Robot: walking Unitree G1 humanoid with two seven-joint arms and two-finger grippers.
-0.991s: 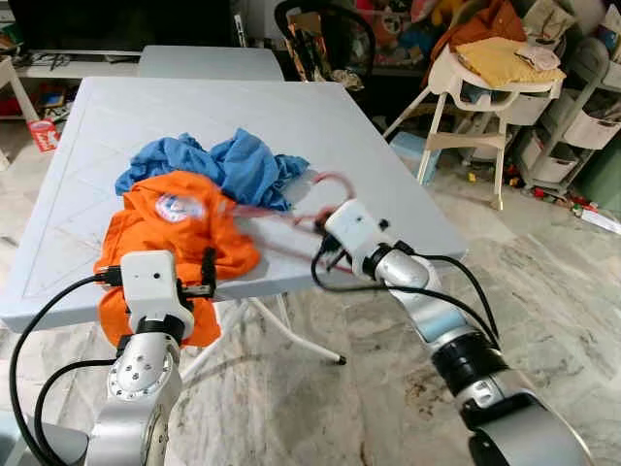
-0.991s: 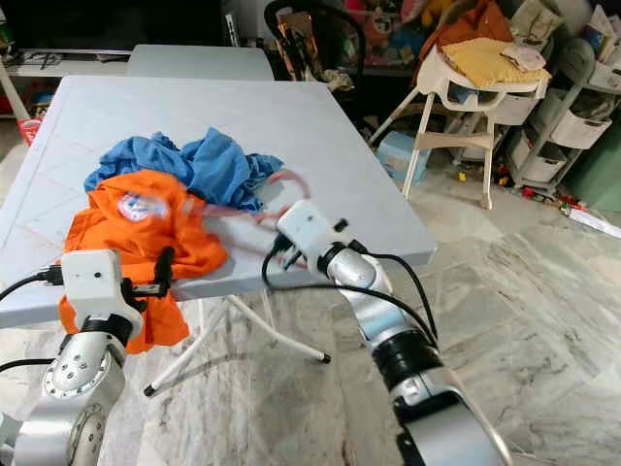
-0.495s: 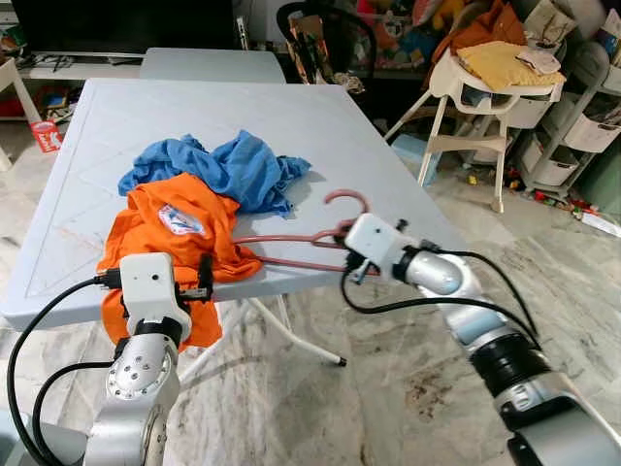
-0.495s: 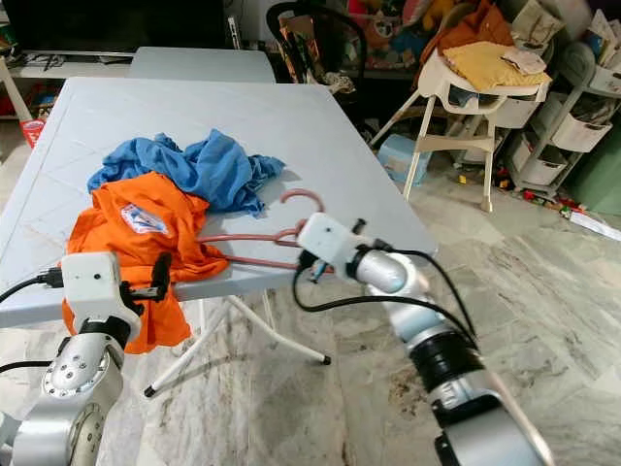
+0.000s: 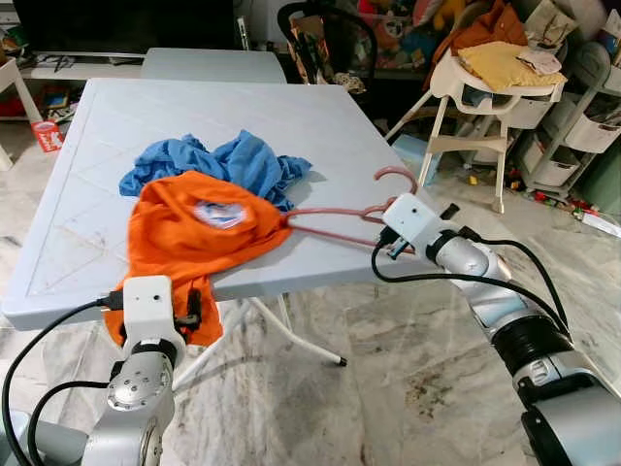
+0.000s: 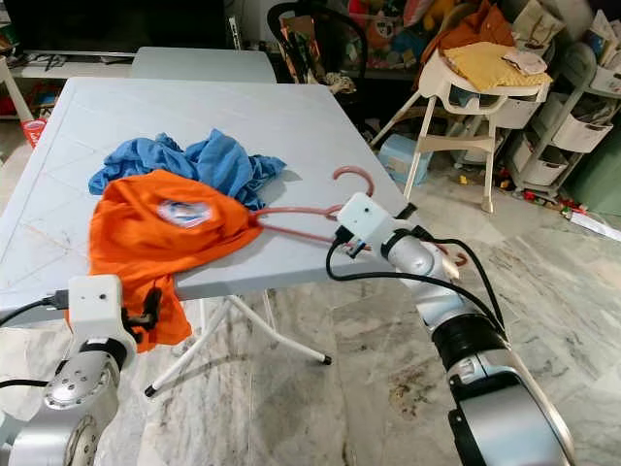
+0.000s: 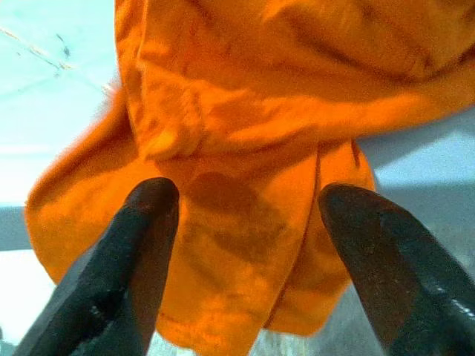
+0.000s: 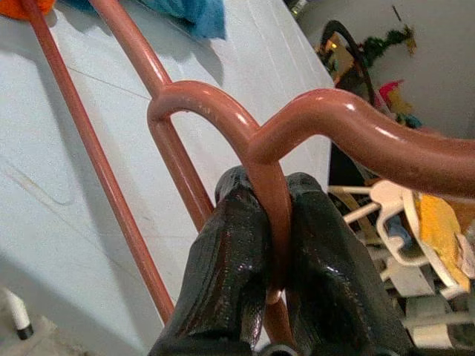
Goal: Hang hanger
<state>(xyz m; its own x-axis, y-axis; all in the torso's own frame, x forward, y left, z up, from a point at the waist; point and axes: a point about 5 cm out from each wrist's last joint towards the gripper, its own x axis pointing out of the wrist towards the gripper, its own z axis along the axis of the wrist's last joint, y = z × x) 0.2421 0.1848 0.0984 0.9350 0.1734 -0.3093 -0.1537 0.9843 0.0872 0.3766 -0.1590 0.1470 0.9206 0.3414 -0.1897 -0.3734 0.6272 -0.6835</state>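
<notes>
Right gripper [image 8: 269, 222]: fingers [image 8: 230, 245] pinched tight on pink hanger [image 5: 335, 213] at base of hook, over right edge of tabletop [image 5: 243, 107]. Hanger arms run into orange shirt [image 5: 189, 233], which drapes over near tabletop edge. Left gripper [image 7: 249, 222]: fingers [image 7: 145, 237] spread wide, holding nothing, just before hanging shirt hem. Blue cloth [image 5: 218, 165] bunched behind shirt. Marble floor [image 5: 388, 369]; white high chair [image 5: 485, 87] with yellow cloth, cluttered shelves at right.
</notes>
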